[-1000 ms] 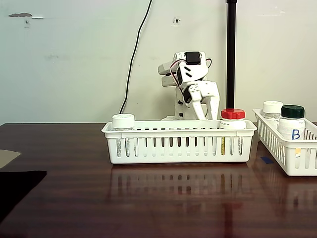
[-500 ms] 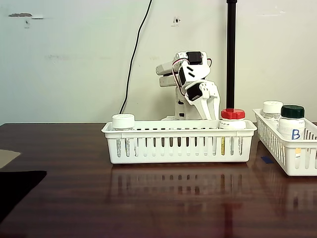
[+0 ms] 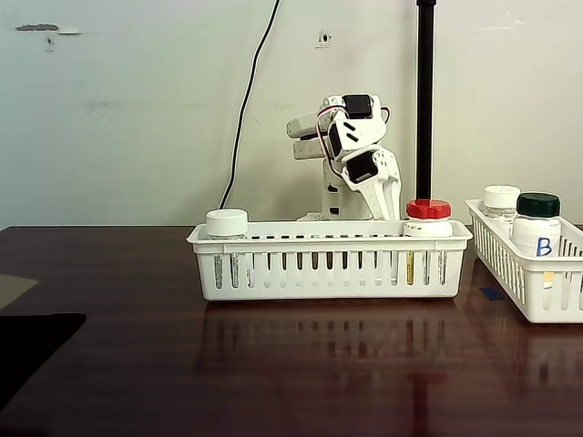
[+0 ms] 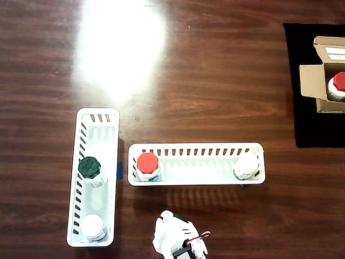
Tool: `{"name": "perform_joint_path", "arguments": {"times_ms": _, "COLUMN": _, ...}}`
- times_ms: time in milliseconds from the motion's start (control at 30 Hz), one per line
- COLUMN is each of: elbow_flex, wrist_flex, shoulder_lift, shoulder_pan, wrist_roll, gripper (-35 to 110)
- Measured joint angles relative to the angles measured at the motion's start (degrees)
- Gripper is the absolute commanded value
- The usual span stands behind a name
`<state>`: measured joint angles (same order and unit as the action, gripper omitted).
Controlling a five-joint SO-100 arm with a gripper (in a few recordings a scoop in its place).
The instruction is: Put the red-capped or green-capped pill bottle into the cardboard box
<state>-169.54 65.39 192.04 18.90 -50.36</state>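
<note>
Table (image 4: 215,81): dark brown wood grain with a white glare patch in the overhead view. Two baskets (image 4: 197,164) (image 4: 94,178): white, slotted sides. Bottle caps: two red (image 4: 147,162), one dark green (image 4: 89,167), two white (image 4: 247,162) (image 4: 92,225). The green-capped bottle carries a blue letter "B" (image 3: 544,247). Cardboard box (image 4: 318,81): brown, white label on a flap, a red-capped bottle (image 4: 339,82) inside; it sits on a black mat (image 4: 304,124). Arm (image 3: 351,155): white with black motor housings and red wiring. Wall (image 3: 137,109): off-white, with a black cable (image 3: 248,100) and black pole (image 3: 424,100).

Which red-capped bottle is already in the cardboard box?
The red-capped bottle at the overhead view's right edge, standing inside the open cardboard box; the other red-capped bottle stands in the white basket.
</note>
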Motion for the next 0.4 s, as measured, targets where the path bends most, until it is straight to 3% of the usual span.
{"name": "perform_joint_path", "arguments": {"times_ms": 400, "elbow_flex": 0.0, "wrist_flex": 0.0, "shoulder_lift": 0.0, "shoulder_pan": 0.0, "wrist_roll": 2.11, "gripper": 0}}
